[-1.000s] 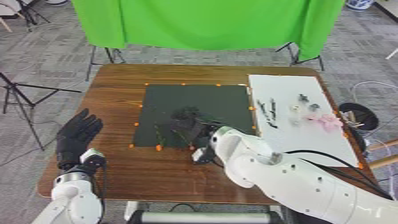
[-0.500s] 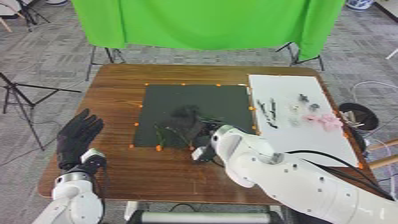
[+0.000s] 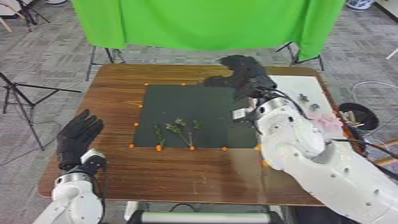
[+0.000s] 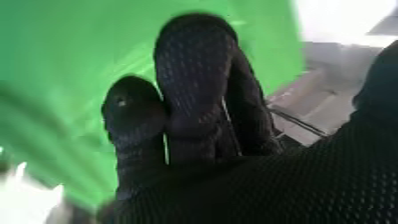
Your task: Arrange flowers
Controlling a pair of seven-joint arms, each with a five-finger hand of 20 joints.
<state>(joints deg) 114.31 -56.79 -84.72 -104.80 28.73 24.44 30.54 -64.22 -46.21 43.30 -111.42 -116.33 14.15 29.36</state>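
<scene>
At the near left of the table (image 3: 178, 175), the left hand (image 3: 78, 131) lies palm-down or nearly so, fingers straight and apart, gripping nothing. Green stems (image 3: 180, 133) lie flat, roughly side by side, on the near part of the dark mat (image 3: 173, 102). They should prove light, thin and somewhat springy, their tips easily bruised; recommended hold is a gentle pinch low on the bare stalk. Pink flowers (image 3: 327, 121) lie on the white board (image 3: 293, 83), right side; judged soft and crushable, to be taken by any stalk, never by the bloom. Small grey pieces (image 3: 304, 98) lie farther up that board; material cannot be told. Farthest out, the right hand (image 3: 245, 74) is over the mat's far right corner, fingers partly curled, nothing seen in its grasp. Labels and writing: none legible.
</scene>
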